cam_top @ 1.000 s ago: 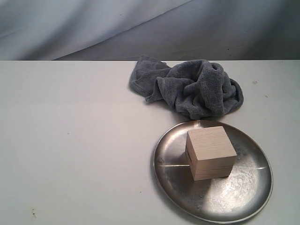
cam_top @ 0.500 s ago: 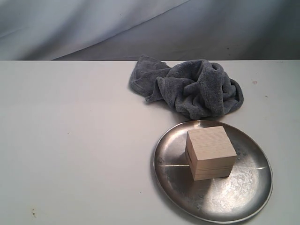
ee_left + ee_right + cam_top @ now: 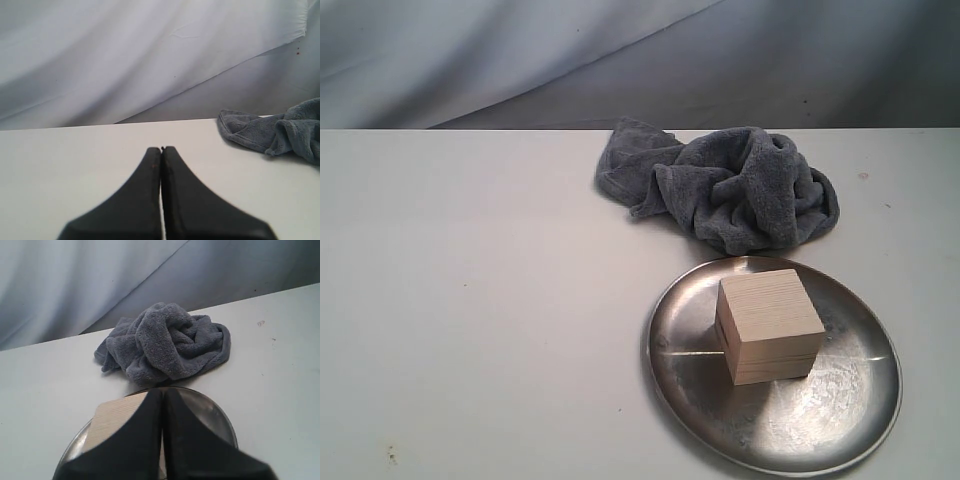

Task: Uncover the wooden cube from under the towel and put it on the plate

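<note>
The pale wooden cube [image 3: 769,325] stands upright on the round steel plate [image 3: 840,400] at the front right of the table. Behind the plate lies the dark grey towel [image 3: 735,190], bunched in a heap and apart from the cube. Neither arm shows in the exterior view. In the right wrist view my right gripper [image 3: 162,390] is shut and empty, above the near side of the cube [image 3: 110,422] and plate [image 3: 215,417], with the towel [image 3: 165,342] beyond. In the left wrist view my left gripper [image 3: 161,149] is shut and empty over bare table, the towel's edge [image 3: 272,132] off to one side.
A white table [image 3: 480,300] carries everything. A grey-blue cloth backdrop [image 3: 620,60] hangs behind its far edge. A few small specks mark the tabletop near the front left.
</note>
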You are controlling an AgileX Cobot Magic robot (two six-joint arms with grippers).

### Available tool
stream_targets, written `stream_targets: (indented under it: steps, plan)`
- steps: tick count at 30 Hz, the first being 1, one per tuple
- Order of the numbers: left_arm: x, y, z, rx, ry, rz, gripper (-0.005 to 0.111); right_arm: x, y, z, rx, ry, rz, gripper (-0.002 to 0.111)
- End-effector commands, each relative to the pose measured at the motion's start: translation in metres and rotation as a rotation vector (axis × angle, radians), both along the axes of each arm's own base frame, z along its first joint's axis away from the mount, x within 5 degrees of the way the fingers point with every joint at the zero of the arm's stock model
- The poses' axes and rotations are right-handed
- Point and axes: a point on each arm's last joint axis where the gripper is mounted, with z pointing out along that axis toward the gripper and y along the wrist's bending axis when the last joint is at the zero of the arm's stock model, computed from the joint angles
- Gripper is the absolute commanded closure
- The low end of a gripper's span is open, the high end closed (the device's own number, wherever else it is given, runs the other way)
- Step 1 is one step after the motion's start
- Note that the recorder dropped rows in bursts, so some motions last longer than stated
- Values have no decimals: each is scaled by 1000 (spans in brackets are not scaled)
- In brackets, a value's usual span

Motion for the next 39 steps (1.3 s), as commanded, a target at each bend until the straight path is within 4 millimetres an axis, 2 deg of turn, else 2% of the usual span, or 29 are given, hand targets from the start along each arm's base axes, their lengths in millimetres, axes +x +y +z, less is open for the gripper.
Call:
stream_targets:
  steps: [1,10,16,32,39]
  plan:
    - [0,0,-1,-4,1,-5,107,2,-2,-7,-29,-34,-30,108]
    - [0,0,-1,-4,1,-5,107,-1,-9,-24,-102,-104,-110,108]
    - [0,0,-1,-4,1,-5,107,-11,-13,-19,-86,-196,-142,108]
    - [0,0,-1,-4,1,-5,107,-10,-14,-17,-255,-270,-143,108]
    - [0,0,-1,-4,1,-5,107,-10,-14,-18,-203,-240,-152,108]
